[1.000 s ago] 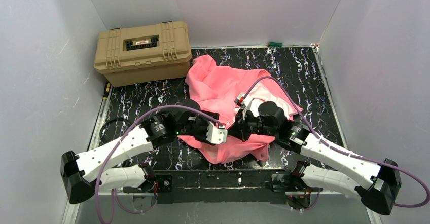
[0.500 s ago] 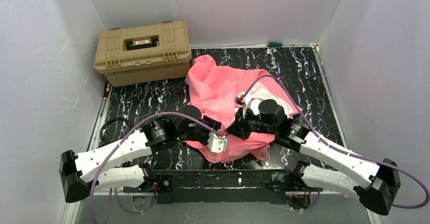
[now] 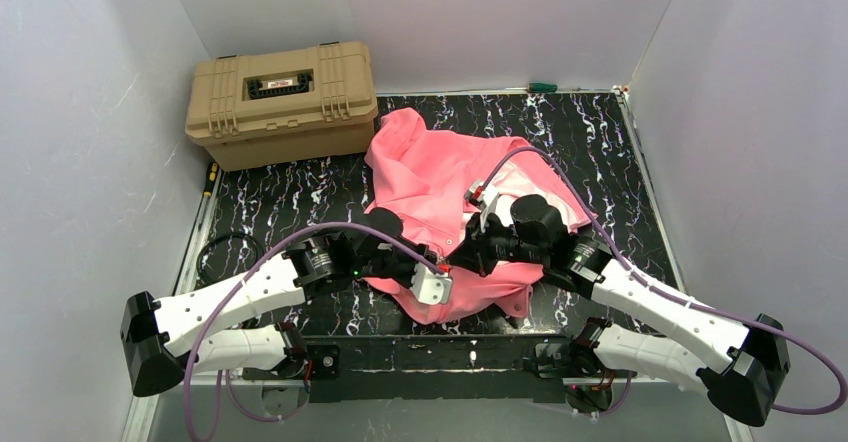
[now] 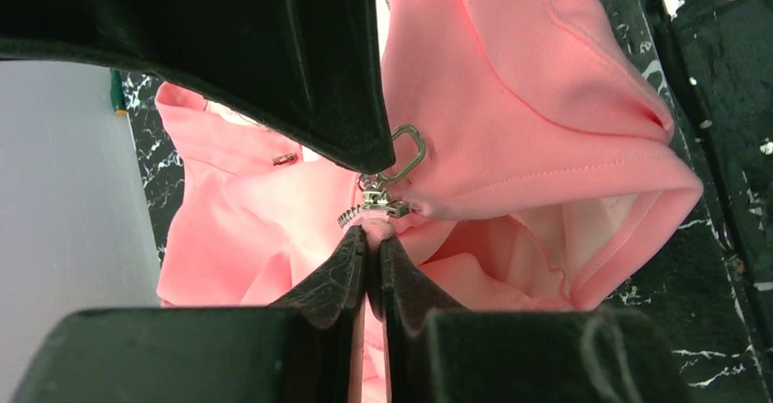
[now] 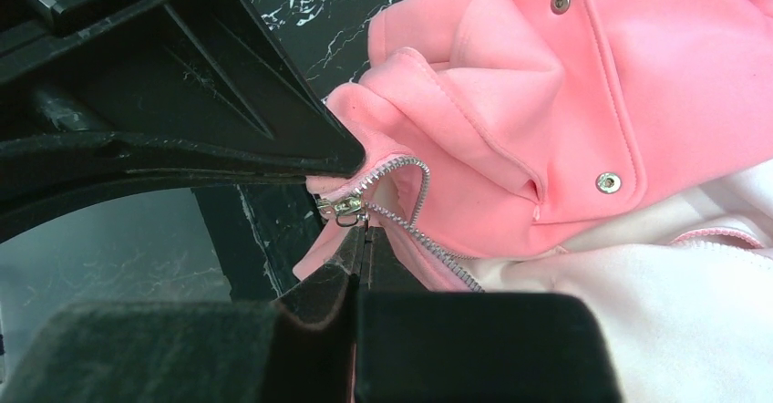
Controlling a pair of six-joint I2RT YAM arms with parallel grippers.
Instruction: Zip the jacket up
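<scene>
The salmon-pink jacket lies crumpled mid-table, pale lining showing on its right. In the left wrist view my left gripper is shut on a fold of jacket fabric just below the metal zipper slider. My right gripper is shut on the zipper pull, right at the slider; its ring sticks out past the right finger. Zipper teeth curve away unjoined. Seen from above, the left gripper and right gripper meet over the jacket's near half.
A tan hard case stands at the back left, close to the jacket's hood. A green-handled tool lies against the back wall and a yellow-handled one along the left edge. White walls close in three sides.
My left gripper has closed onto the jacket fabric under the slider and shifted slightly toward the near edge. The right arm has held still.
</scene>
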